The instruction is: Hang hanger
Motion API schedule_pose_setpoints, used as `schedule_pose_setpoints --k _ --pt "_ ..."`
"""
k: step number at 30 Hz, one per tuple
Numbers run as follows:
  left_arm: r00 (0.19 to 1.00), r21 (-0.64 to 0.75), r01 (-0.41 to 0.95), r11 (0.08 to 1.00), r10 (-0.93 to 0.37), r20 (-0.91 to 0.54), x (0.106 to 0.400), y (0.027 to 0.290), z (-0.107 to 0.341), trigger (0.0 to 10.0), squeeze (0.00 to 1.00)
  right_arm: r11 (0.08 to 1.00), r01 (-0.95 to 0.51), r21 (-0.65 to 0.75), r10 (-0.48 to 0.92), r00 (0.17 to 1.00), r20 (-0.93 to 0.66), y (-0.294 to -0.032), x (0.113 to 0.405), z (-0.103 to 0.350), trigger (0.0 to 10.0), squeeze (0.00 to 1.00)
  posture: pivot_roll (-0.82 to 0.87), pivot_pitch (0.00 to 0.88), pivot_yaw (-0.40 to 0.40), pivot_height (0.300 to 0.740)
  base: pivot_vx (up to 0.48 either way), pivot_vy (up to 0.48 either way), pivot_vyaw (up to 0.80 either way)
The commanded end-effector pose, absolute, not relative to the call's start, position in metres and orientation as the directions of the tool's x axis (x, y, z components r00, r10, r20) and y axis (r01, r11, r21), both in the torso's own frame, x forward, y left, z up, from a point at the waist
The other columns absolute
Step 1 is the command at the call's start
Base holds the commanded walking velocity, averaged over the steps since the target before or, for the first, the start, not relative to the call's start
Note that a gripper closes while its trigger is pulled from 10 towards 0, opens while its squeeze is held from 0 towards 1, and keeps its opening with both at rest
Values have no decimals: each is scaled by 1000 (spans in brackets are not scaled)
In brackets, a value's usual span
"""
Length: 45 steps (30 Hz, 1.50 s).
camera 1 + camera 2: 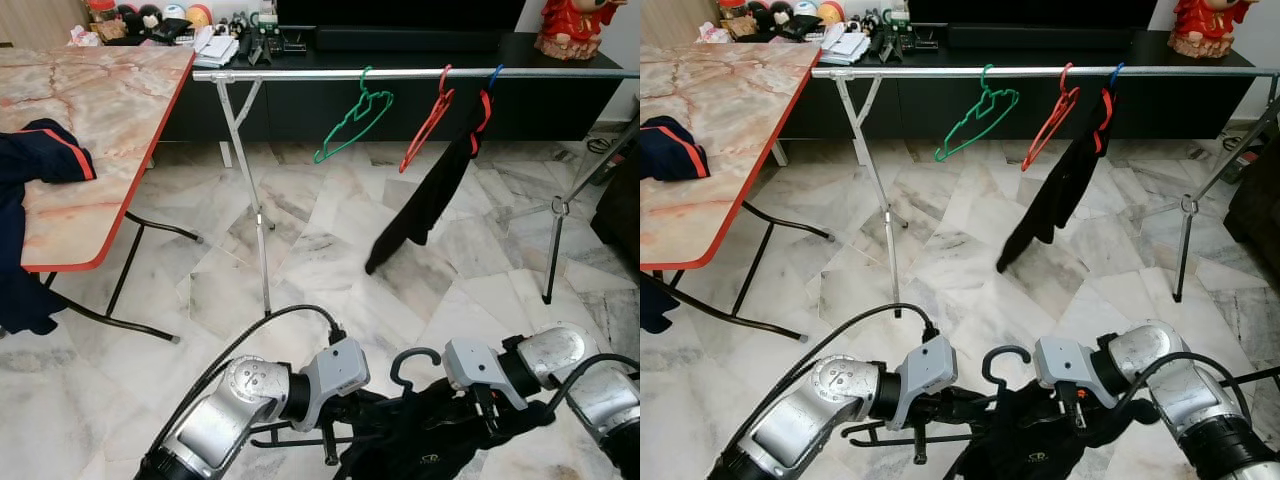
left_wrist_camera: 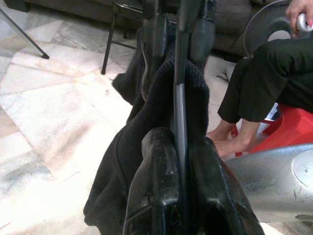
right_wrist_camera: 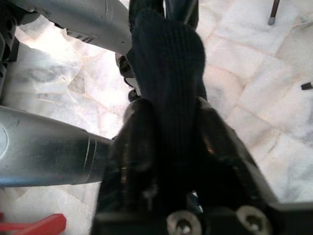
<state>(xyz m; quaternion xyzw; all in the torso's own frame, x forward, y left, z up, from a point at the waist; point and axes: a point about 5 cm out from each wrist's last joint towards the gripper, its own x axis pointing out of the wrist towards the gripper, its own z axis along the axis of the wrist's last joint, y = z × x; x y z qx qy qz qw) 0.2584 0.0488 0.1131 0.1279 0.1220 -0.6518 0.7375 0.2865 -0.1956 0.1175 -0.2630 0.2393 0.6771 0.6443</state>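
Note:
Low in front of me, both grippers hold a black hanger [image 1: 412,362] with a black garment [image 1: 420,435] draped on it; its hook points up between my wrists. My left gripper [image 1: 368,408] is shut on the hanger's bar, which runs between its fingers [image 2: 159,166] in the left wrist view. My right gripper [image 1: 490,418] is shut on the garment-covered hanger, with black knit cloth [image 3: 166,73] pinched between its fingers [image 3: 137,142]. The metal clothes rail [image 1: 300,75] stands ahead across the floor, well beyond both grippers.
On the rail hang a green hanger [image 1: 352,118], a red hanger [image 1: 430,120] and a black garment [image 1: 425,195]. A marble-topped folding table [image 1: 90,110] with a dark blue garment [image 1: 40,155] stands at left. A seated person [image 2: 274,73] and a red stool [image 2: 288,132] are nearby.

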Motion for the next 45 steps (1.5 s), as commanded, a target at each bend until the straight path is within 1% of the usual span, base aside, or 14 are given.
schedule_pose_setpoints --k 1,2,3,4,5,9,13,14,18,24,36,41,45 --pt "103 72 994 86 -954 -280 256 37 127 10000 0 -98 -995 9 750 -79 -656 -188 280 111 10000 1000 -75 112 -58 740 0 0 0" --pt "103 72 994 86 -954 -280 256 37 127 10000 0 -98 -995 9 750 -79 -656 -188 280 111 10000 1000 -75 112 -58 740 0 0 0" --pt "103 73 994 86 -954 -280 256 37 127 10000 0 -97 -995 4 749 -76 -659 -187 281 110 10000 929 -75 110 -57 740 0 0 0" --pt "103 73 994 85 -954 -280 256 37 127 10000 0 -98 -995 4 748 -77 -659 -186 281 109 10000 929 -75 110 -57 740 0 0 0" --pt "101 74 994 84 -955 -279 256 36 128 10000 0 -104 -994 9 743 -84 -664 -186 280 108 10000 0 -74 107 -56 740 0 0 0" --pt "99 75 994 81 -956 -277 256 36 129 10000 0 -109 -994 15 737 -91 -669 -185 279 106 10000 0 -73 109 -54 740 0 0 0" --pt "104 79 993 86 -956 -275 258 36 131 10000 0 -102 -995 12 732 -83 -676 -185 281 105 10000 0 -69 135 -52 740 0 0 0" --pt "105 79 993 86 -956 -275 258 37 132 10000 0 -96 -995 4 730 -73 -679 -185 282 104 0 0 -68 141 -51 740 0 0 0" --pt "106 81 993 87 -955 -276 259 38 134 10000 0 -82 -997 -5 723 -56 -689 -186 284 102 0 0 -65 159 -44 740 0 0 0" --pt "120 84 991 100 -952 -281 262 43 137 10000 0 -83 -997 3 719 -62 -692 -184 282 97 0 0 -51 200 -30 740 0 0 0" --pt "145 94 988 124 -948 -283 268 47 141 10000 0 -81 -997 -4 725 -56 -686 -182 284 98 0 0 -51 235 -19 740 0 0 0" --pt "174 112 983 148 -945 -277 273 49 145 10000 0 -90 -996 5 725 -69 -685 -182 283 99 0 0 -50 241 -18 740 0 0 0" --pt "215 142 973 182 -939 -268 279 50 148 10000 0 -80 -997 -3 720 -56 -692 -181 286 99 0 0 -46 247 -18 740 0 0 0"
